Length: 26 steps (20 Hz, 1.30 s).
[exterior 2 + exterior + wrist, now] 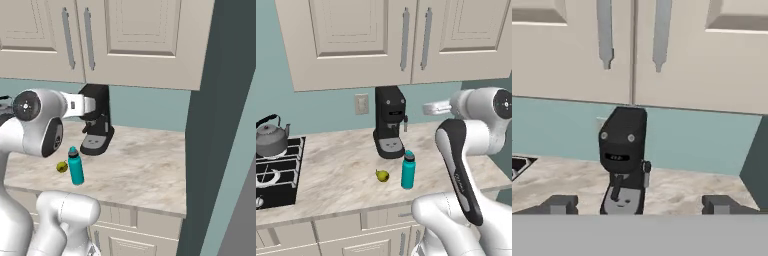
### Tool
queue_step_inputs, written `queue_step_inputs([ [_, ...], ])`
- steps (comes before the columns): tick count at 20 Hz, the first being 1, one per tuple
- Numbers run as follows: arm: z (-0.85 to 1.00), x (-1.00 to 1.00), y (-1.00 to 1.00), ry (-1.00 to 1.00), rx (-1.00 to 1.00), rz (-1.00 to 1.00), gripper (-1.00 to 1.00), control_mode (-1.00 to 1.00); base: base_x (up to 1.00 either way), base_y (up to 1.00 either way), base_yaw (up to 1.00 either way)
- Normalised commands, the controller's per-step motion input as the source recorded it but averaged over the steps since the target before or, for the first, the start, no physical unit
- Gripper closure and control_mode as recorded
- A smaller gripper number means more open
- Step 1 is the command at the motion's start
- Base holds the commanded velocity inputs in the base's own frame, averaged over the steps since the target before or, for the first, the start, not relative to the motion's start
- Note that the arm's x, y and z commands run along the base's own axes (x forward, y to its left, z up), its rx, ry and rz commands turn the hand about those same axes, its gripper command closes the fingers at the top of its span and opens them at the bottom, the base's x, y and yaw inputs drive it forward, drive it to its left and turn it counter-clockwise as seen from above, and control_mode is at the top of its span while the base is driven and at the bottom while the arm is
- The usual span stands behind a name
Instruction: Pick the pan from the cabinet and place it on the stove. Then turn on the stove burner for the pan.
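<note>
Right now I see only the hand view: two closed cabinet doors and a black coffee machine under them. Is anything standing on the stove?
Observer: Yes. A grey kettle stands on the rear part of the stove.
Operator: What else is down there?
Observer: A teal bottle stands upright on the counter, a little in front of the coffee machine.
Operator: Is anything near that bottle?
Observer: A small yellow-green fruit lies beside it, on the stove side, not touching it.
</note>
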Motion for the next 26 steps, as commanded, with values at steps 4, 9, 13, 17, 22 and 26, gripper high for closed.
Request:
queue_step_inputs([
  [4,0.87,0.09,0.18,-0.28,0.0,0.0,-1.0,-1.0,0.0,0.0,0.0],
  [9,0.89,0.29,0.15,-0.23,0.0,-0.02,-1.0,-1.0,0.0,0.0,0.0],
  [13,0.69,0.47,0.04,-0.15,0.0,-0.05,-1.0,-1.0,0.0,0.0,0.0],
  [17,0.36,0.46,0.0,-0.16,0.0,-0.06,-1.0,-1.0,0.0,0.0,0.0],
  [22,0.11,0.44,0.0,-0.21,0.0,-0.04,-1.0,-1.0,0.0,0.0,0.0],
  [26,0.0,0.4,-0.08,-0.14,0.01,-0.02,-1.0,-1.0,0.0,0.0,0.0],
])
